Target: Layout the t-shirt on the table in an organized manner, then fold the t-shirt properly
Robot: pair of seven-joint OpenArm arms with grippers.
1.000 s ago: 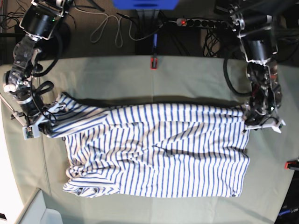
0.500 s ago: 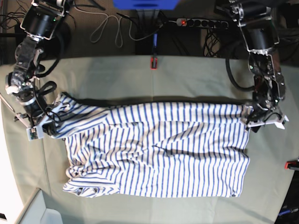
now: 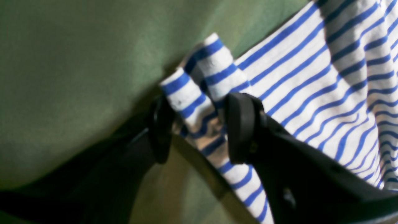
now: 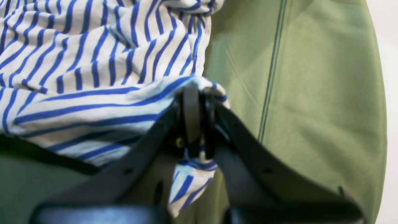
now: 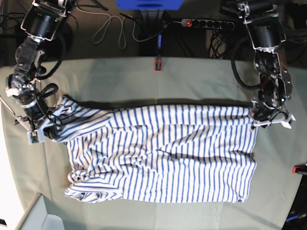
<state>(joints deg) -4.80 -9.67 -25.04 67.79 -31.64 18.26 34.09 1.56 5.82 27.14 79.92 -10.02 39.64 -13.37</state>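
Grey-green table bears a rumpled, blue-striped white t-shirt.

Bare table behind t-shirt open for passage; red-tipped clamp at far edge.

A power strip with a lit red switch lies behind the table, beside a white cable and dark cables. A red-tipped clamp sits at the far edge.
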